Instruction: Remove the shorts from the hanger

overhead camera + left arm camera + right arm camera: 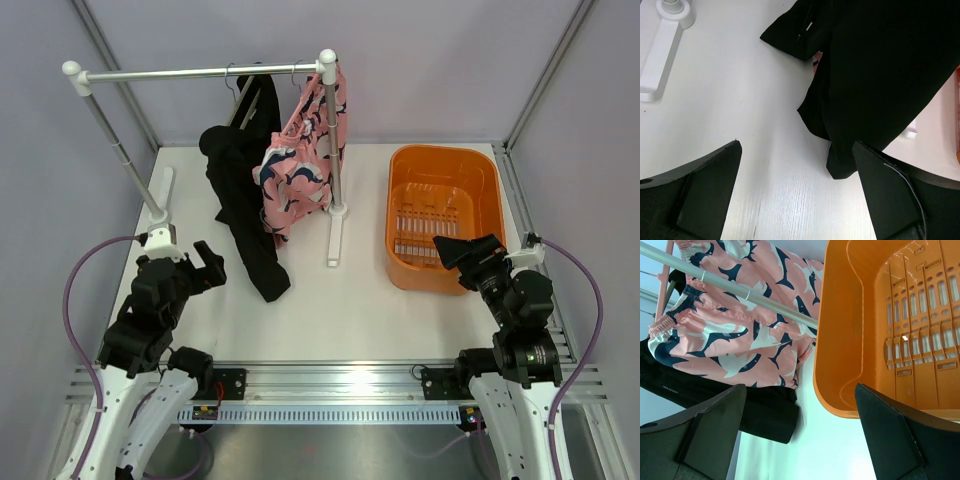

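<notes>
Pink shorts with a navy shark print hang from a hanger on the white rail, near its right post; they also show in the right wrist view. A black garment hangs beside them on the left and trails onto the table. My left gripper is open and empty, well above the table just left of the black garment's hem. My right gripper is open and empty, by the front edge of the orange basket.
The rack's right post and foot stand between the clothes and the basket. The rack's left foot lies at the far left. The orange basket holds nothing visible.
</notes>
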{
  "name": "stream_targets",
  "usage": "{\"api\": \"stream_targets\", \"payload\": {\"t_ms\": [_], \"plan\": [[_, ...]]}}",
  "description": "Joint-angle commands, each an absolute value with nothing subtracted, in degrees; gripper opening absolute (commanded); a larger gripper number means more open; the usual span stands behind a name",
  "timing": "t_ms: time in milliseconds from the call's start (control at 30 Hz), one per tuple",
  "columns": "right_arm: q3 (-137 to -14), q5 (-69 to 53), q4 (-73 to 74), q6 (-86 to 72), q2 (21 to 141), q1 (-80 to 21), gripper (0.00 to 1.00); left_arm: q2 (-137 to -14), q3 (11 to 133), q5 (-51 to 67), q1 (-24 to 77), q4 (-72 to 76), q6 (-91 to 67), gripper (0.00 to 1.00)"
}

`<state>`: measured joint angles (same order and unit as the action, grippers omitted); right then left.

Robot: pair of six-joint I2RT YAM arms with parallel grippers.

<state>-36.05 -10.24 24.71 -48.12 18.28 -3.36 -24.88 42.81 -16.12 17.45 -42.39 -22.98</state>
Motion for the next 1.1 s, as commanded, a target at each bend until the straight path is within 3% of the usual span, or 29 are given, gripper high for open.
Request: {"api": "stream_targets", "payload": {"t_ms": [0, 433, 667, 1067], "plan": [[-36.65, -12.04, 22.59, -47.11, 18.54, -3.16, 0.99, -25.40, 44.03, -15.73, 17.67, -40.52, -23.12, 0.99], [-38.14, -12.04, 22.41, -45.79, 20.12, -3.16, 0.99, -26.10, 47.28, -22.84, 17.67, -42.10, -24.00, 0.99], [-38.76, -13.80, 20.40, -45.26, 23.46, -3.16, 1.00, -32.51, 64.14, -28.12, 17.67, -37.36, -21.71, 0.99], [-39.29, -16.17, 16.97, -43.95, 27.68, -3.16, 0.99, -57.72, 89.89, -22.16, 17.67, -17.85, -7.57, 0.99]]}}
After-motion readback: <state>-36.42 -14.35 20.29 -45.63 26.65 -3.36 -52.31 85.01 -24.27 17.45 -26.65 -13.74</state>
